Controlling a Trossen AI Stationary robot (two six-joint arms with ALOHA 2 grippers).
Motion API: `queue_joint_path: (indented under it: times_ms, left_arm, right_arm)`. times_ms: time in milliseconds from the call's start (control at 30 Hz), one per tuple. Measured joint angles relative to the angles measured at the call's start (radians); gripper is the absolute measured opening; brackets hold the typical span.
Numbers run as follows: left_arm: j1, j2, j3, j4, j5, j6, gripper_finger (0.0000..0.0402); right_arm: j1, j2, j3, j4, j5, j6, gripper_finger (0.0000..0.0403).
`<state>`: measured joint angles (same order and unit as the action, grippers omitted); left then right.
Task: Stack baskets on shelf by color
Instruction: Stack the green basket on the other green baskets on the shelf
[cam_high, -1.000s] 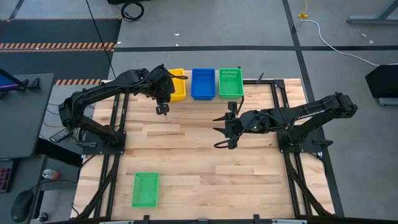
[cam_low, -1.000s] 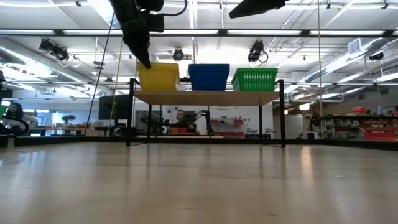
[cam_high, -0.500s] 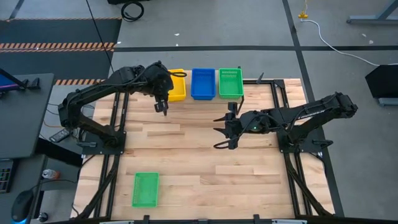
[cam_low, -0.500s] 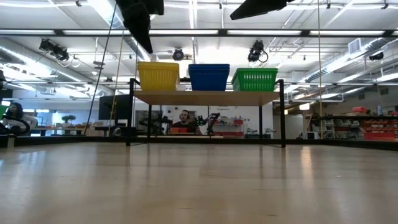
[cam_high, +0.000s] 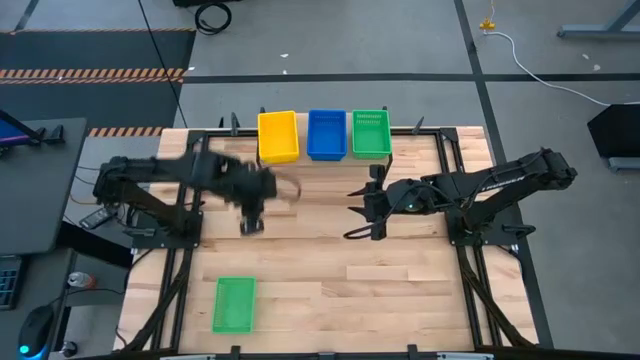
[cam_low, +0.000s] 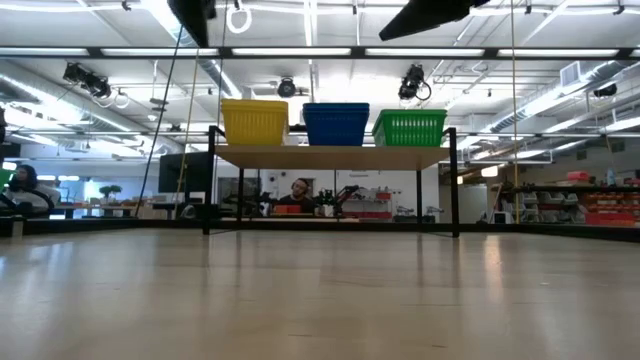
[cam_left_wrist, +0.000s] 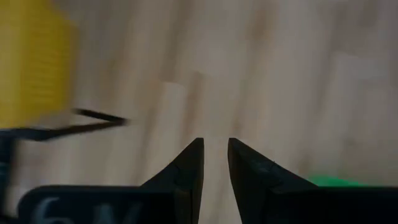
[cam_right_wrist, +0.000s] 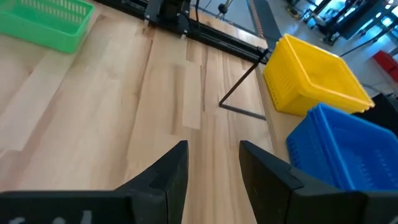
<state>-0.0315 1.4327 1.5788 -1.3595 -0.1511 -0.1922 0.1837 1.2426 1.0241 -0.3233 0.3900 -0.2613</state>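
Sitting in a row on the shelf (cam_high: 415, 131) at the top centre of the overhead frame are three stacks of baskets: the yellow stack (cam_high: 278, 136), the blue stack (cam_high: 326, 134) and the green stack (cam_high: 370, 133), side by side and nearly touching. One loose green basket (cam_high: 234, 304) is lying alone on the desk (cam_high: 400, 290) in the lower left of that frame, well apart from the shelf.

The left gripper (cam_high: 250, 224) is hanging over bare desk left of centre, blurred, its fingers (cam_left_wrist: 189, 168) standing slightly apart with nothing between them. The right gripper (cam_high: 362, 208) is waiting at mid-frame, jaws parted and empty, pointing toward the left.

That loose basket is looking like thin perforated plastic, so I am judging it light, fairly stiff at the rim but springy in the mesh walls, and smooth enough to slide on the wood. A long side wall near its middle, pinched over the rim, is seeming the fairest hold; a corner grip would probably let it tilt.

Nothing is lying between the left gripper and the basket. The black frame rails (cam_high: 170, 290) are running just beside the basket, and a person (cam_low: 298, 192) is sitting in the room beyond the shelf, though too small to say more.
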Motion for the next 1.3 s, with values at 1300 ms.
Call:
queue_joint_path:
  times_ms: [1300]
  left_arm:
    - [-0.890, 0.494, -0.016, 0.315, 0.187, -1.008, 0.0208]
  right_arm:
    - [0.002, 0.000, -0.120, 0.013, -0.228, 0.277, 0.0149]
